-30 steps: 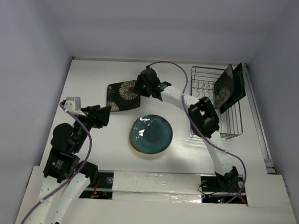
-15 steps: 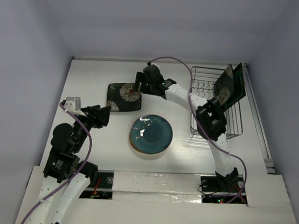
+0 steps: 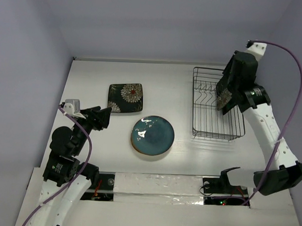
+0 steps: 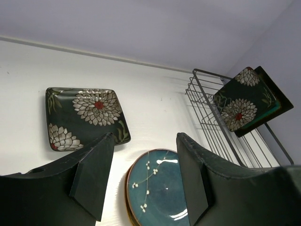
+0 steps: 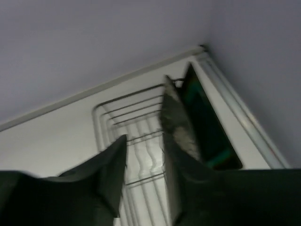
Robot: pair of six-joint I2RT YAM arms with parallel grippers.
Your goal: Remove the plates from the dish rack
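Plates left in the rack: two square plates stand upright at the far right end of the dish rack (image 3: 211, 120). The racked flowered plate (image 4: 239, 107) is in front and the teal square plate (image 4: 276, 98) is just behind it.
Plates already out: the flowered plate on the bench (image 3: 125, 98) is laid flat on the bench (image 3: 92, 75). The round teal plate (image 3: 152, 135) is laid nearer the arms, close to it but apart.
What has changed: a second ago the right arm was stretched over the flowered plate on the bench. That plate is now let go, and the arm has been swung back and raised above the right end of the rack.
Meaning for the task: two plates are judged as unloaded and two remain. The next pick is being approached.
Right jaws: on the right gripper (image 5: 143, 162) they are seen apart, with rack wire showing through the gap. The view is blurred, so it cannot be said whether one finger touches a plate edge.
Left jaws: on the left gripper (image 4: 143, 181) they are kept moderately apart and empty, unmoved at the left.
View differences: in the top view the racked plates are partly hidden by the right arm. The front one's face is shown clearly only in the left wrist view.
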